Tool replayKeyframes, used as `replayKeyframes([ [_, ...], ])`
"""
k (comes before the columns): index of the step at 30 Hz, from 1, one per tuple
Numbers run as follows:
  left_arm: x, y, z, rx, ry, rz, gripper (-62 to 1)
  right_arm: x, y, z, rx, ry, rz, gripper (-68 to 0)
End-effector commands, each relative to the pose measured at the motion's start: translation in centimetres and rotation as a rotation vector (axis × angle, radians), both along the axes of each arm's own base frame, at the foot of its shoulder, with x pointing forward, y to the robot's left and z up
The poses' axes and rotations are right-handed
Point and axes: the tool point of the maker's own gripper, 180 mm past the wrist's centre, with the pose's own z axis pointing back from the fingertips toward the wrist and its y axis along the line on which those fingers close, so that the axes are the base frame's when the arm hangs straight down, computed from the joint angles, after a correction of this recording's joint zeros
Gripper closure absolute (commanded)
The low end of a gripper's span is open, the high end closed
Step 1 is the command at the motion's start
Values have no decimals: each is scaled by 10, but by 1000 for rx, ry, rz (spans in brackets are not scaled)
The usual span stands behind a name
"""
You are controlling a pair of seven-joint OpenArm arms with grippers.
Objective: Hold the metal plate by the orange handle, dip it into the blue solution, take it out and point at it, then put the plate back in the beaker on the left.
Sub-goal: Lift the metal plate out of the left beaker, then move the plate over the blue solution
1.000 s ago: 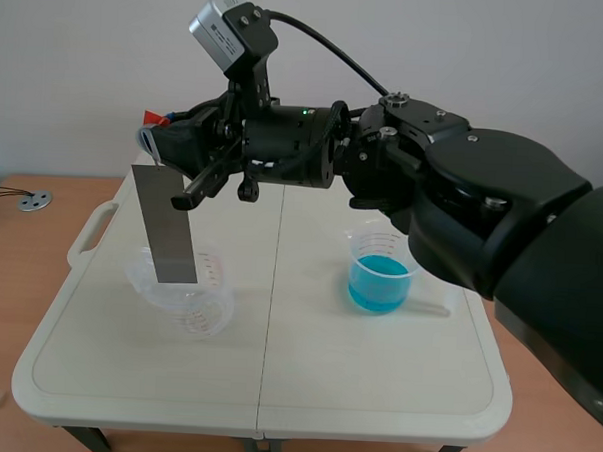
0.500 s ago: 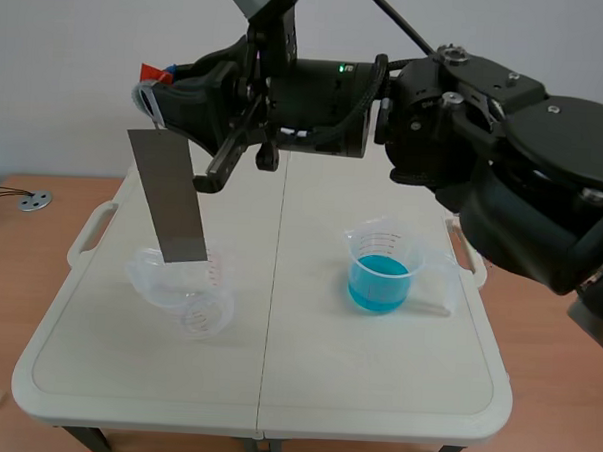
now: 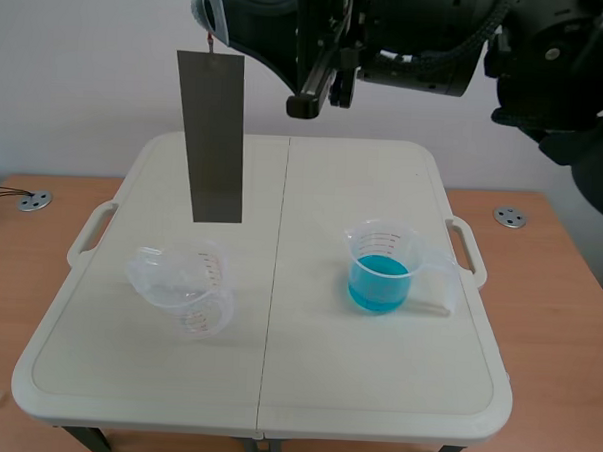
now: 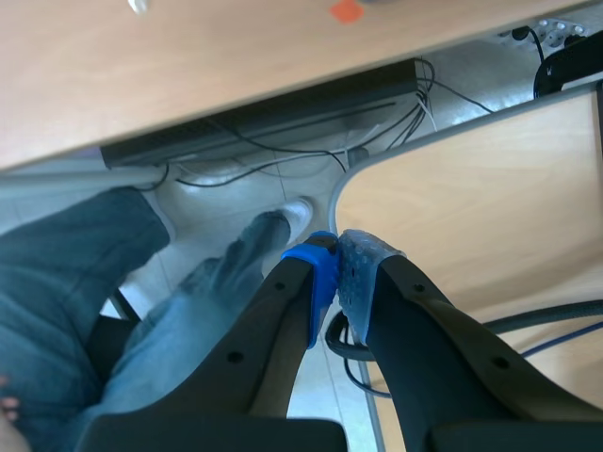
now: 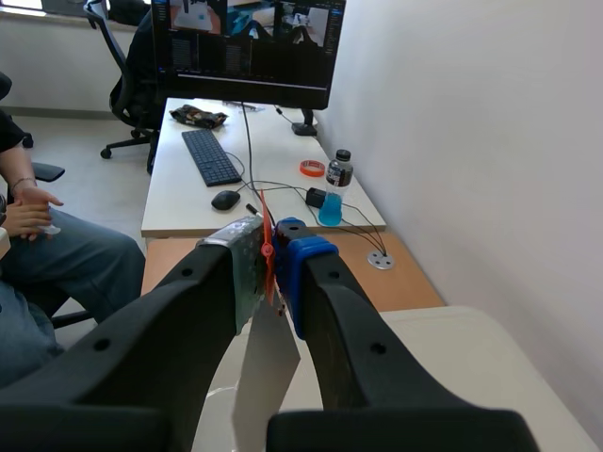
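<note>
Right gripper [image 3: 213, 10] clamped on orange handle [image 5: 267, 247] | metal plate [image 3: 214, 137] hangs upright, now lifted clear of the empty beaker [image 3: 184, 286] near the table's [image 3: 394, 390] left edge | blue solution [image 3: 379, 284] toward right edge, likely next | left gripper [image 4: 337, 273] fingers together, holding nothing.

The metal plate [image 3: 210, 137] hangs well above the clear beaker [image 3: 184, 289] on the left, with open air between them. Open tabletop [image 3: 279, 285] separates that beaker from the blue-solution beaker [image 3: 382, 270]; the right arm [image 3: 430, 41] crosses overhead.
</note>
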Motion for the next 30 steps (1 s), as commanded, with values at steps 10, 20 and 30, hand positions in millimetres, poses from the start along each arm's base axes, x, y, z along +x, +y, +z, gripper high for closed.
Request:
replayKeyframes([
  [10, 43, -4, 36, 21, -134, -61, -26, 26, -67, 37, 25, -43, -127, -15],
  [20, 111, -43, 93, 9, -332, -255, -26, 38, -109, 51, -14, -79, -225, -15],
  [30, 172, -89, 150, -147, -534, -418, -26, 40, -128, 29, -53, -24, -288, -14],
])
